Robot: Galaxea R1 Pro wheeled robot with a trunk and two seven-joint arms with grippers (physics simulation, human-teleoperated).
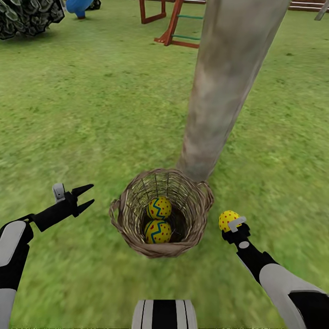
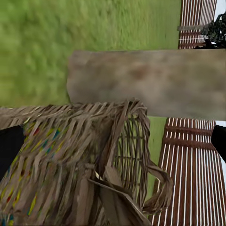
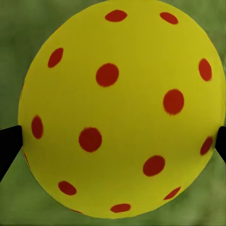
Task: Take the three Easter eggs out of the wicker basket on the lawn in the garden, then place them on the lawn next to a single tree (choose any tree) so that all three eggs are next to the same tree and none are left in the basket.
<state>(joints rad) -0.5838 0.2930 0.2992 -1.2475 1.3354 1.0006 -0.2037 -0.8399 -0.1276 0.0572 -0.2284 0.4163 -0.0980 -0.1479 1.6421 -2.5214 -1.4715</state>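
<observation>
Your head camera looks down on patchy green grass, the lawn point(image 1: 82, 114), where a small round brown woven wicker basket point(image 1: 137, 237) stands just in front of the foot of a thick, leaning, mottled grey-brown tree trunk point(image 1: 224, 87), its far rim touching or nearly touching the bark. Two yellow eggs with red dots and blue-green zigzag bands lie inside the basket, one point(image 1: 159, 208) behind the other point(image 1: 158, 231), touching. Your right tool point(image 1: 230, 222) is closed on a third yellow egg with red dots point(image 1: 227, 218), held above the grass just right of the basket; in the right wrist view that egg point(image 3: 120, 110) sits between two dark fingertips point(image 3: 8, 143). Your left tool point(image 1: 86, 197) hangs open and empty, left of the basket and apart from it, fingers pointing toward it. Far back stand a red-brown wooden playset point(image 1: 171, 23), a dark-green bush point(image 1: 27, 16) and a blue slide point(image 1: 78, 7).
</observation>
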